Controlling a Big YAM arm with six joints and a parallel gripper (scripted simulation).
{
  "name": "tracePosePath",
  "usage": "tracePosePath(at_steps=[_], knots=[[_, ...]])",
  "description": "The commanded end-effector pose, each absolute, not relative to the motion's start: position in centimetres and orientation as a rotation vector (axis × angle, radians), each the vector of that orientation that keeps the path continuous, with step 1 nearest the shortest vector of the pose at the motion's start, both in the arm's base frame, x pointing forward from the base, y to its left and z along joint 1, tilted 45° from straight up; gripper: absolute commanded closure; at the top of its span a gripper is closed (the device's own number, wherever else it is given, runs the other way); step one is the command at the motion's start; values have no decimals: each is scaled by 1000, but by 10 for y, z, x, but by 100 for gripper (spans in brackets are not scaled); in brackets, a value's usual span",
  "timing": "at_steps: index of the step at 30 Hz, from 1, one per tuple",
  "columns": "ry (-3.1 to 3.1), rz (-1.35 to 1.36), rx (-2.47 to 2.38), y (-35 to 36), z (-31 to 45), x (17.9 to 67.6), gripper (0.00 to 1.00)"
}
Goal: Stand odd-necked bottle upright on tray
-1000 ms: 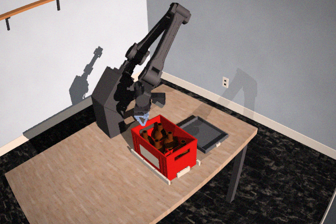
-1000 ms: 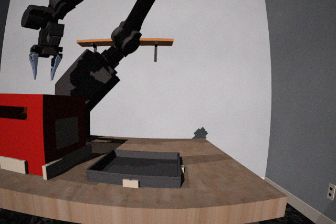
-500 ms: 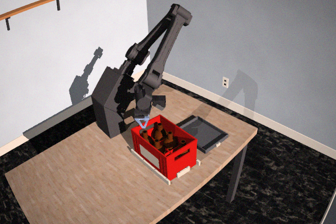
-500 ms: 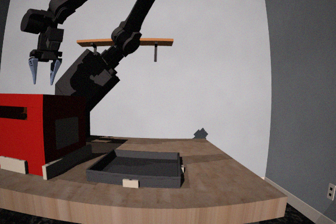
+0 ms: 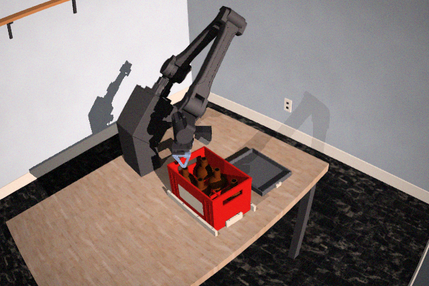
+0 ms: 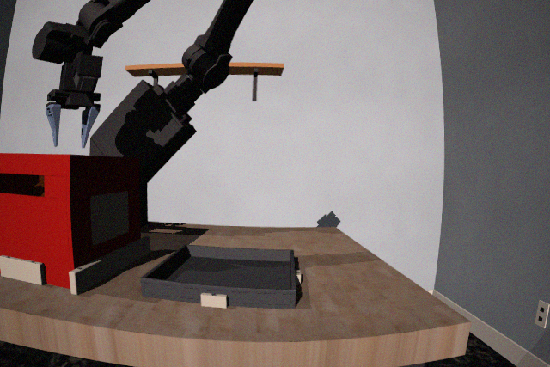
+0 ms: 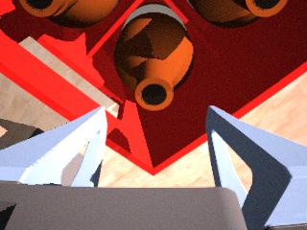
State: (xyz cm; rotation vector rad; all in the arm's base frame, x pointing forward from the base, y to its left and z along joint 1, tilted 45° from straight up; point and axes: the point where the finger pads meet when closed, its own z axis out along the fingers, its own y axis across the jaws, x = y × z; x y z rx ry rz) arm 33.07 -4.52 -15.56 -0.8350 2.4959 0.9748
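Note:
A red crate [image 5: 211,189] stands on the table and holds several brown bottles [image 5: 202,168] standing upright. My gripper [image 6: 69,141] is open and empty, hanging just above the crate's back corner; it also shows in the top view [image 5: 181,163]. In the wrist view my fingers frame the corner bottle's mouth [image 7: 153,92] from above without touching it. The dark grey tray [image 6: 226,272] lies empty to the crate's right.
The arm's dark base block [image 5: 138,130] stands behind the crate. Pale stop blocks [image 5: 233,220] sit along the crate's foot and by the tray [image 6: 213,299]. A wooden shelf [image 6: 204,69] hangs on the back wall. The table edge runs just past the tray.

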Motion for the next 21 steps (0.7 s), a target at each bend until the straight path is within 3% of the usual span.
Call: tracePosePath(at_steps=[1, 21], knots=[[2504, 999, -834, -35, -166, 327, 39], [2503, 997, -838, -32, -169, 327, 39]])
